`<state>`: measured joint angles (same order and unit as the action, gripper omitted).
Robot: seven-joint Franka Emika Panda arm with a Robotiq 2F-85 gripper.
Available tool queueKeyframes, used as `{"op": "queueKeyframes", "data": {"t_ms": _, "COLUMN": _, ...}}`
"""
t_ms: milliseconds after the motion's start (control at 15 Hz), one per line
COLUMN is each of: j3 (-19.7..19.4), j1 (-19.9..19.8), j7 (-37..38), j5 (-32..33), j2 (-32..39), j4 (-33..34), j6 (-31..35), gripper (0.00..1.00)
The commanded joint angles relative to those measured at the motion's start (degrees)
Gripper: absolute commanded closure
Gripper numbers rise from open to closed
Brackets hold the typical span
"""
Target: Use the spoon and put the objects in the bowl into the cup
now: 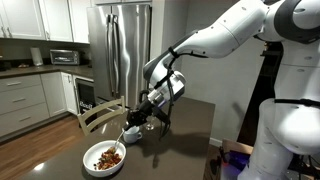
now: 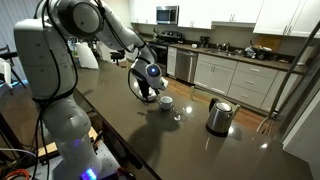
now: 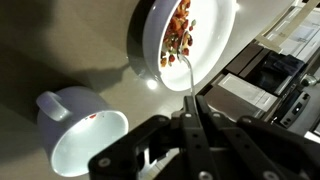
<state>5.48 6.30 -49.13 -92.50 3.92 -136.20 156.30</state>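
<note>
In the wrist view the white bowl [image 3: 218, 30] lies at the top with a heap of brown and reddish objects [image 3: 180, 35] in it. The thin silver spoon [image 3: 186, 78] runs from my gripper [image 3: 193, 101] up to the bowl, and its tip rests at the near edge of the heap. My gripper is shut on the spoon's handle. The squat white cup [image 3: 70, 140] stands at the lower left, beside the bowl, with one small red bit on its inner wall. In both exterior views the gripper [image 1: 146, 114] hovers by the cup [image 1: 130, 131] [image 2: 166, 102], with the bowl [image 1: 104, 158] near the table's front edge.
A steel kettle [image 2: 220, 116] and a small clear glass [image 2: 178, 116] stand on the dark table beyond the cup. A wooden chair [image 1: 98, 117] sits at the table's edge close to the bowl. A steel fridge [image 1: 125, 50] and kitchen cabinets stand behind.
</note>
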Motion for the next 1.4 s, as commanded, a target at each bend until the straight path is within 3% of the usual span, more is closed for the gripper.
{"op": "queueKeyframes", "data": {"t_ms": 0, "j3": -1.0, "j1": -1.0, "j7": -0.4, "j5": -0.8, "j2": -2.1, "j4": -1.7, "j6": -3.3, "gripper": 0.95}}
{"op": "queueKeyframes", "data": {"t_ms": 600, "j3": -5.5, "j1": -3.1, "j7": -0.8, "j5": -0.1, "j2": -4.8, "j4": -3.6, "j6": -12.5, "gripper": 0.95}}
{"op": "queueKeyframes", "data": {"t_ms": 1333, "j3": -6.5, "j1": -5.1, "j7": 0.1, "j5": 1.4, "j2": -8.3, "j4": -3.8, "j6": -13.7, "gripper": 0.95}}
